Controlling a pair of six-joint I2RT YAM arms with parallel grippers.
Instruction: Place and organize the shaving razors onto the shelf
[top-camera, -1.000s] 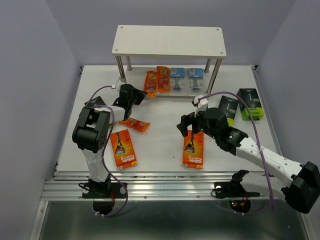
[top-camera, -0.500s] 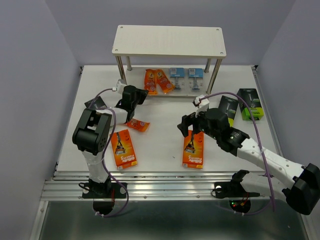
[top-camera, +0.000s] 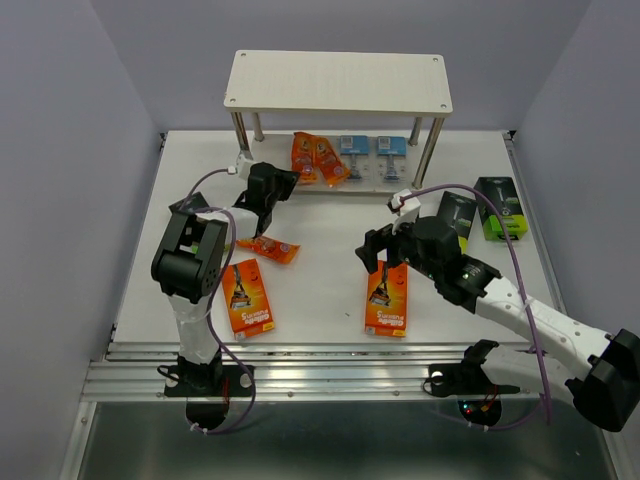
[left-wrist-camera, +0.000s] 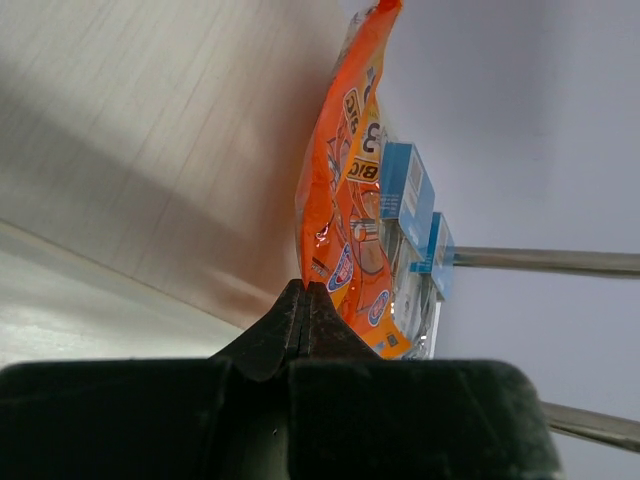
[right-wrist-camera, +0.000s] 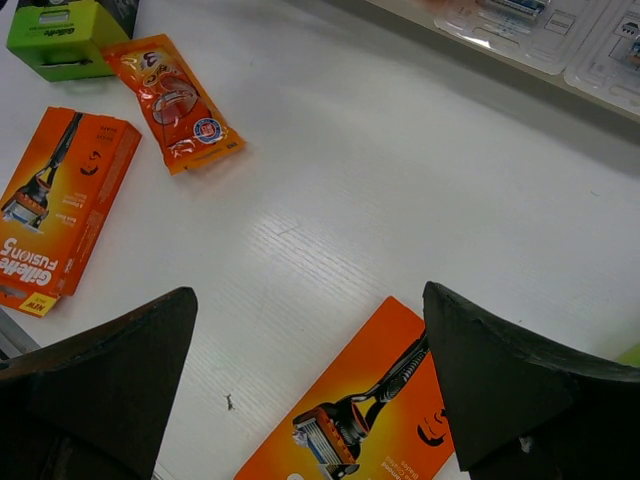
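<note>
**Left gripper (left-wrist-camera: 305, 292) closed at the shelf (top-camera: 338, 82), right gripper (right-wrist-camera: 308, 300) spread wide**

The left gripper's jaws are pressed together, tips touching an orange foil packet (left-wrist-camera: 345, 200) on the shelf's lower board, beside blue blister packs (left-wrist-camera: 410, 195). The right gripper hangs empty above a flat orange box (right-wrist-camera: 360, 430) on the worktop (right-wrist-camera: 400, 200).
</note>
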